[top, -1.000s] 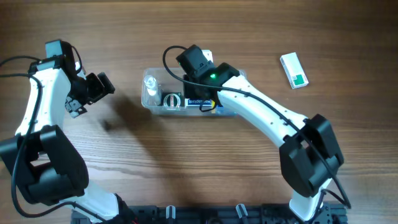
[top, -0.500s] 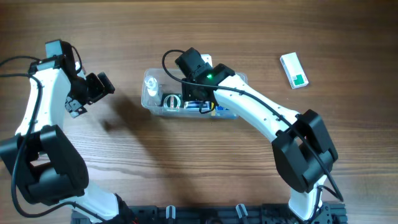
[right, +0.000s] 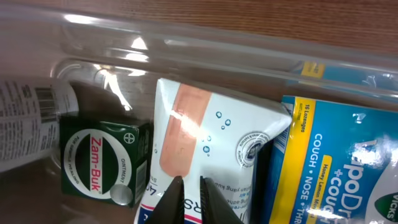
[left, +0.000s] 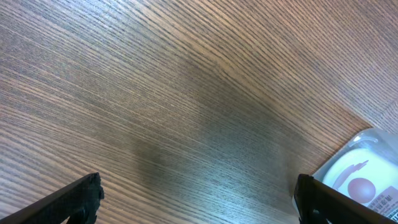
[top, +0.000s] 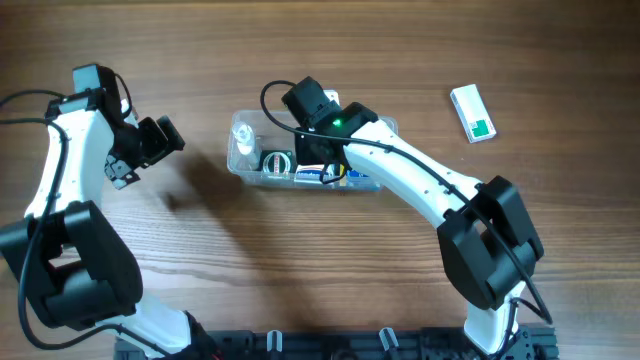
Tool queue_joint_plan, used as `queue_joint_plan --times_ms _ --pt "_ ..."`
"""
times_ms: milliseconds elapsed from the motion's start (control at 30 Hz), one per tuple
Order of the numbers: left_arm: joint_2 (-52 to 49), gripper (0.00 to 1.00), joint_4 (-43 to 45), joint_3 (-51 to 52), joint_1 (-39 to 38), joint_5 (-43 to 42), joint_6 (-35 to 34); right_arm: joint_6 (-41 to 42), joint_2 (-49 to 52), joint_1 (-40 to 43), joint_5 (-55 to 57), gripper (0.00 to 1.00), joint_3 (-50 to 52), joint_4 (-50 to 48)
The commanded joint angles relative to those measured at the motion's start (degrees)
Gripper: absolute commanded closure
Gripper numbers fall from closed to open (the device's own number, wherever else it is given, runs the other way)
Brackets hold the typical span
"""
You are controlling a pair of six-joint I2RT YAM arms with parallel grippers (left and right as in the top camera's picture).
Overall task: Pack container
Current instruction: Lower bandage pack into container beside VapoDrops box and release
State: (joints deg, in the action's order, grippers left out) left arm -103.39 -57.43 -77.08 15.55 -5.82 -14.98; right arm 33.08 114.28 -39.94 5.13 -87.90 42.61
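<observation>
The clear container (top: pixel 236 166) sits at the table's middle, and its far wall (right: pixel 186 50) crosses the top of the right wrist view. Inside lie a green Zam-Buk box (right: pixel 102 165), a white plaster box (right: pixel 205 143), a blue cough-lozenge box (right: pixel 336 168) and a small clear bottle (top: pixel 243 135). My right gripper (right: pixel 191 183) hangs over the plaster box with its jaws shut and nothing between them. From overhead the right wrist (top: pixel 318 140) covers the container's middle. My left gripper (left: pixel 198 186) is wide open over bare wood, left of the container's corner (left: pixel 360 174).
A white and green box (top: pixel 473 112) lies on the table at the right, apart from the container. The left gripper (top: pixel 160 140) hovers left of the container, its arm along the table's left side.
The right gripper's jaws have closed from open to shut, and its wrist shifted slightly left over the container. The left arm has not moved.
</observation>
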Motion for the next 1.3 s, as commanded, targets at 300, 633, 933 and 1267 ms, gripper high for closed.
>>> queue_joint_plan --times_ms 300,633,933,1267 --pt "1.5 0.00 0.0 0.3 0.1 0.2 -0.5 0.1 0.7 0.0 2.6 0.96 5.5 -6.0" --pt "1.5 0.00 0.0 0.4 0.1 0.2 -0.5 0.6 0.7 0.2 2.6 0.96 5.9 -6.2" --pt "1.5 0.00 0.0 0.3 0.1 0.2 -0.5 1.6 1.6 0.3 2.4 0.96 6.9 -7.0" --pt "1.5 0.00 0.0 0.3 0.1 0.2 -0.5 1.6 2.6 0.4 2.4 0.96 6.9 -7.3"
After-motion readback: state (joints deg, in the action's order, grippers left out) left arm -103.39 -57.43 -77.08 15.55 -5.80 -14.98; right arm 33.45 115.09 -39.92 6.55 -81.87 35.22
